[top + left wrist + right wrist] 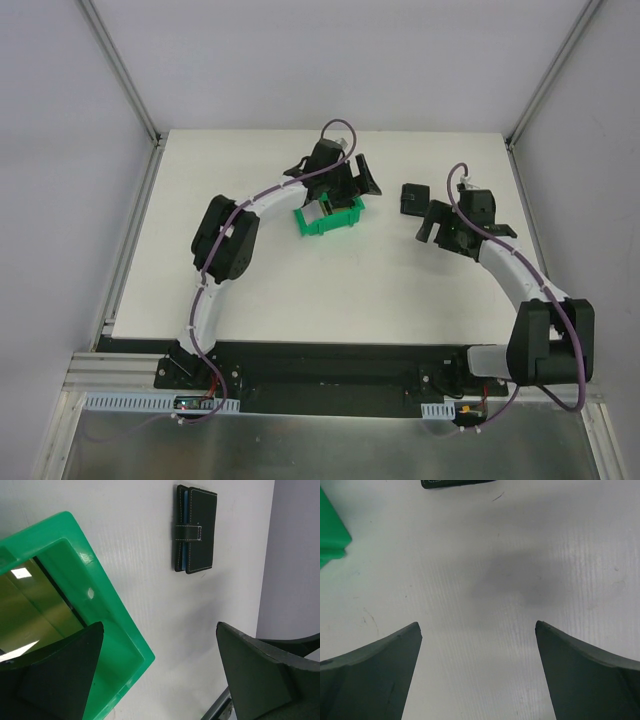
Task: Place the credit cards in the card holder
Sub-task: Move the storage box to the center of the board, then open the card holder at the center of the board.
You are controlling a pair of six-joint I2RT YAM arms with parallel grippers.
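The card holder (413, 198) is a closed black wallet with a tab, lying flat on the white table right of centre. It also shows in the left wrist view (196, 529), and its edge shows at the top of the right wrist view (457, 483). A gold card (30, 610) lies inside the green bin (107, 615); other cards are hidden. My left gripper (160, 627) is open and empty, hovering over the bin's right corner (357, 188). My right gripper (477, 625) is open and empty above bare table, just below and to the right of the card holder (428, 222).
The green open-fronted bin (328, 218) stands mid-table, left of the card holder; its corner shows in the right wrist view (332, 535). Aluminium frame posts (120, 75) rise at the table's back corners.
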